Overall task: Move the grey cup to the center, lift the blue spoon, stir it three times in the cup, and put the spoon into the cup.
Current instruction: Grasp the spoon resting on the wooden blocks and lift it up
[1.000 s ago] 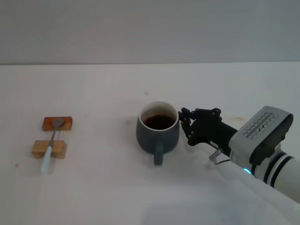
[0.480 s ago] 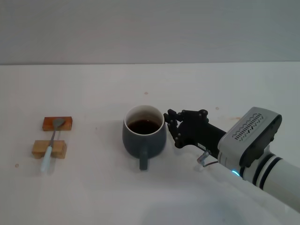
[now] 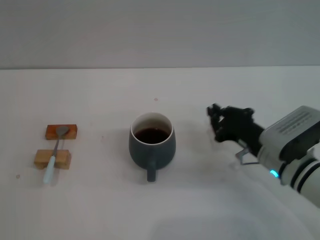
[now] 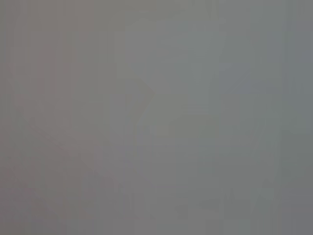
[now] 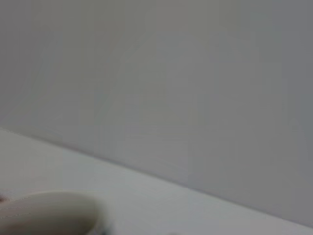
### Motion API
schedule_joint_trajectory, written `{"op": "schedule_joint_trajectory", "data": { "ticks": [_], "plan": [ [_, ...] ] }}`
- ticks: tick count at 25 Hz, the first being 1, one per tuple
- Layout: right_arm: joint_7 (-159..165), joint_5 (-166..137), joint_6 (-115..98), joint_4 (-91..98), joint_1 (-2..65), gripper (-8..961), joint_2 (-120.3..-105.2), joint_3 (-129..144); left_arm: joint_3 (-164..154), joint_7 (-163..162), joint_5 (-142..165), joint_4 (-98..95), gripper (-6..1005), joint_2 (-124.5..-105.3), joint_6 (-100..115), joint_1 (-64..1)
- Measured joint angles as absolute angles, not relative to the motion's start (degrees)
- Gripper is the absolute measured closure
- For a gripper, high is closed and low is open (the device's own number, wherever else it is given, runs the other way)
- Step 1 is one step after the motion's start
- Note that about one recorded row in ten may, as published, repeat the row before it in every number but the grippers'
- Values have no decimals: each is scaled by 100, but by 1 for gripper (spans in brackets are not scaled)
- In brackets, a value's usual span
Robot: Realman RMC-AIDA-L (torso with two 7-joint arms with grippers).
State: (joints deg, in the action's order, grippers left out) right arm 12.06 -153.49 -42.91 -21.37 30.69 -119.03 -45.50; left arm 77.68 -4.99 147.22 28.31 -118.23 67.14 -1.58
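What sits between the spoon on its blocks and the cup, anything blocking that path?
Nothing visible. The blue spoon lies across two wooden blocks on the robot's left; only bare table lies between it and the grey cup. The right hand is on the cup's far side, apart from it.

No readable text, labels, brands or numbers anywhere; only a zigzag pattern on the right arm's wrist housing [image 3: 294, 126], not legible as characters.

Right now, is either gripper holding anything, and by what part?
Nothing is held. The right gripper is clear of the grey cup.
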Motion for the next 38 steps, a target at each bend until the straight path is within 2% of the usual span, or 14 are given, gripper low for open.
{"op": "schedule_joint_trajectory", "data": {
  "ticks": [13,14,17,18,20,31,38],
  "plan": [
    [868,-15388,-4470,-1912,3114,841,-11864,-5373,6382,-317,14725,3721,298,-11795,6399,639],
    [865,-15389,-4471,-1903,3133,841,-11863,-5386,6125,344,14735,4462,298,-11778,5860,1020],
    [858,-15390,-4472,-1893,3174,841,-11858,-5421,6056,763,14734,4855,298,-11788,5576,1232],
    [858,-15390,-4473,-1891,3187,840,-11856,-5429,5994,984,14737,5474,298,-11765,5080,1552],
    [857,-15390,-4474,-1871,3217,839,-11852,-5442,5979,1031,14737,5883,298,-11731,4661,1731],
    [776,-15390,-4420,-1812,3333,839,-11834,-5509,5946,1301,14710,6531,298,-11777,3338,1903],
    [707,-15390,-4282,-1801,3443,840,-11817,-5562,5895,1464,14688,7189,299,-11798,2776,2368]
  ]
}}
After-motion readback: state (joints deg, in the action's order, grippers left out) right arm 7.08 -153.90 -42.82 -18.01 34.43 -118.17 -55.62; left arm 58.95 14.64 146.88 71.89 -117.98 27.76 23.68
